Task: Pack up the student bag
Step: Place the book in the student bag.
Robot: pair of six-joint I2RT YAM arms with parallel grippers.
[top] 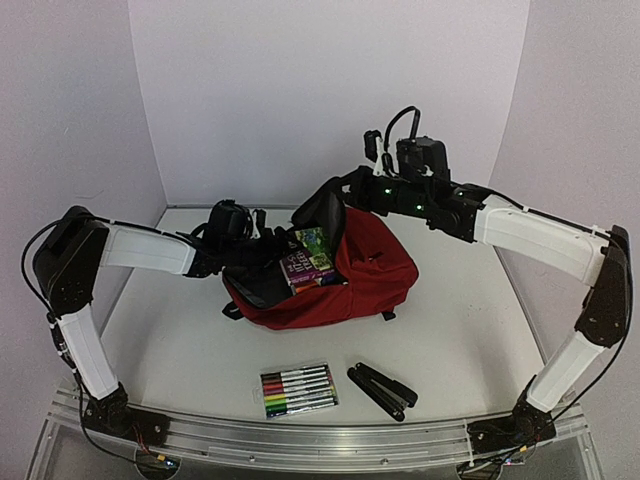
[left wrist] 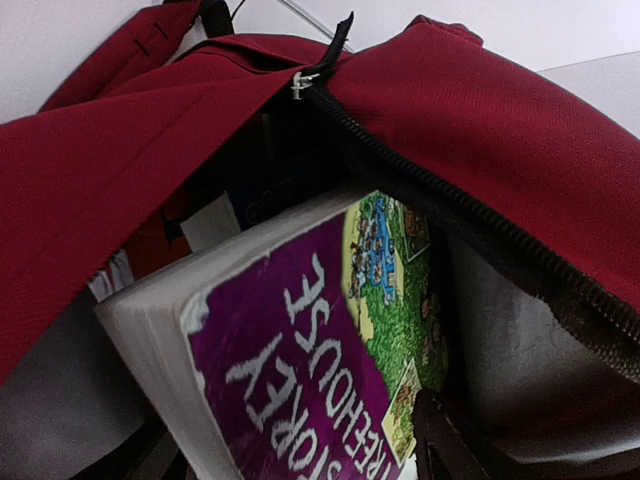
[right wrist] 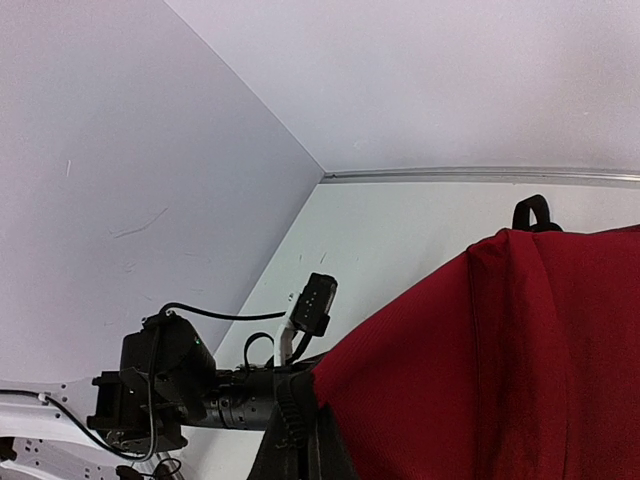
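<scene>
The student bag (top: 372,270), dark red with black zippers, lies in the middle of the table with its main opening facing left. My left gripper (top: 282,262) is open around a book with a purple and green cover (top: 308,258), and the book's far end is inside the opening. In the left wrist view the book (left wrist: 290,340) fills the space between my fingers (left wrist: 445,440), under the bag's zipper edge (left wrist: 430,180). My right gripper (top: 345,190) is shut on the bag's upper flap and holds it raised. In the right wrist view the red fabric (right wrist: 500,360) hides my fingertips.
A clear pack of coloured markers (top: 298,389) and a black folded tool (top: 381,390) lie on the table (top: 470,330) near the front edge, in front of the bag. White walls close the back and both sides. The left arm's wrist (right wrist: 170,390) shows in the right wrist view.
</scene>
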